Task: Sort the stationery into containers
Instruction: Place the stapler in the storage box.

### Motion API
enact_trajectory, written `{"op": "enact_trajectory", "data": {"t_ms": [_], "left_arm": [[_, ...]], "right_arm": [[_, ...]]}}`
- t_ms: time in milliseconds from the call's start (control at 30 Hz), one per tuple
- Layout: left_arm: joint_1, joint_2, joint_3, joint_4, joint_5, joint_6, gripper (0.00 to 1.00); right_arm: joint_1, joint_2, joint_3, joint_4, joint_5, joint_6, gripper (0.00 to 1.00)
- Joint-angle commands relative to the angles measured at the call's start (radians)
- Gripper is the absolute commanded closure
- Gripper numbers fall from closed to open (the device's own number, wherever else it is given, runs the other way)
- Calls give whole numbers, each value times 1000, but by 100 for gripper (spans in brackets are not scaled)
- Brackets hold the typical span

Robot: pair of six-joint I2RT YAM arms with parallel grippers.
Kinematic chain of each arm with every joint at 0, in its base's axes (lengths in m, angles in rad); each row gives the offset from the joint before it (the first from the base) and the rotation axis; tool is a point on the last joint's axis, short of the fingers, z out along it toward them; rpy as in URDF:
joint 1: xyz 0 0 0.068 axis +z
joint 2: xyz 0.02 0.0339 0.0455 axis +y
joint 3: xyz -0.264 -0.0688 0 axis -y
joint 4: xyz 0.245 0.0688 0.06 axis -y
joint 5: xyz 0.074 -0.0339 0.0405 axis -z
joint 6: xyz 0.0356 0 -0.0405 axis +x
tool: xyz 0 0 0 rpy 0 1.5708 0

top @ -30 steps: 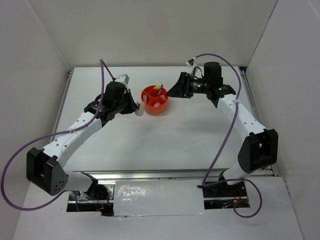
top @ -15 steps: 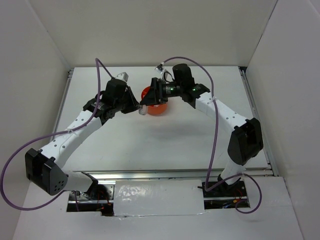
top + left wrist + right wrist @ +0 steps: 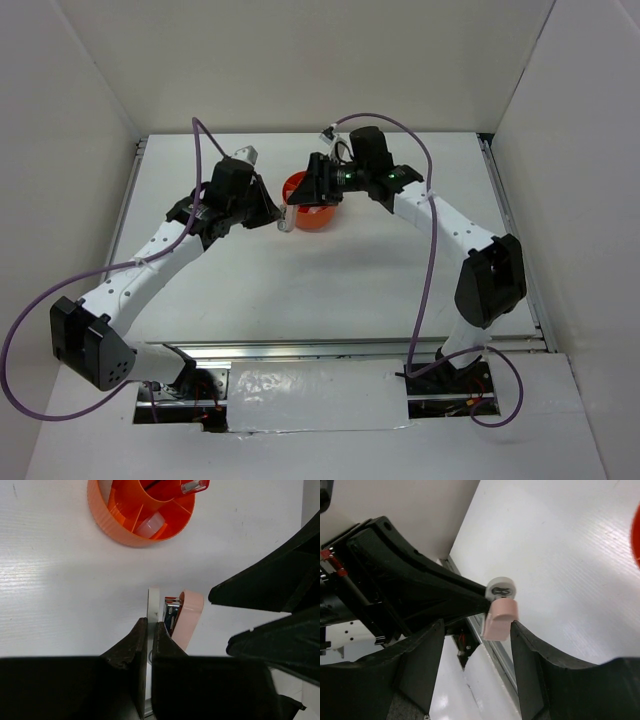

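My left gripper is shut on the white side of the pink-white piece and holds it above the table, just left of the orange organizer. My right gripper is open. Its two fingers stand on either side of the pink end, close to the right finger; I cannot tell if they touch. In the top view the right gripper covers part of the organizer. The organizer holds a red pen in its central cup and a white eraser in a compartment.
The right gripper's black fingers fill the right side of the left wrist view. The left gripper's black body fills the left of the right wrist view. White walls enclose the table on three sides.
My right arm has swung left from beside the organizer to over it, bringing its open jaws around the pink-white piece. The left gripper has shifted slightly, still holding the piece.
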Motion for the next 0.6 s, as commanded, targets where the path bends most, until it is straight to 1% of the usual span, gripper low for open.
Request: {"op": "enact_trajectory", "data": {"t_ms": [0,133,267,433,467,500,533,567], "left_arm": [[-5,-13,37,36,26,-8,100],[1,-3,51,36,34,-13,100],[6,7,65,49,77,-20,100],[6,18,74,59,95,-25,100],[6,17,74,61,95,-25,100],[6,20,74,61,98,-23,100],[6,21,79,58,95,-20,100],[4,21,79,58,95,-20,100]], "right_arm": [[-14,-32,31,-25,28,-41,38],[-8,-32,12,-24,9,-48,38],[12,-18,14,-30,-1,-60,39],[17,7,17,-12,-31,-40,45],[17,13,19,-12,-41,-32,52],[15,19,19,-9,-49,-31,56],[12,23,17,-4,-64,-23,65],[12,23,17,1,-64,-23,65]]}}
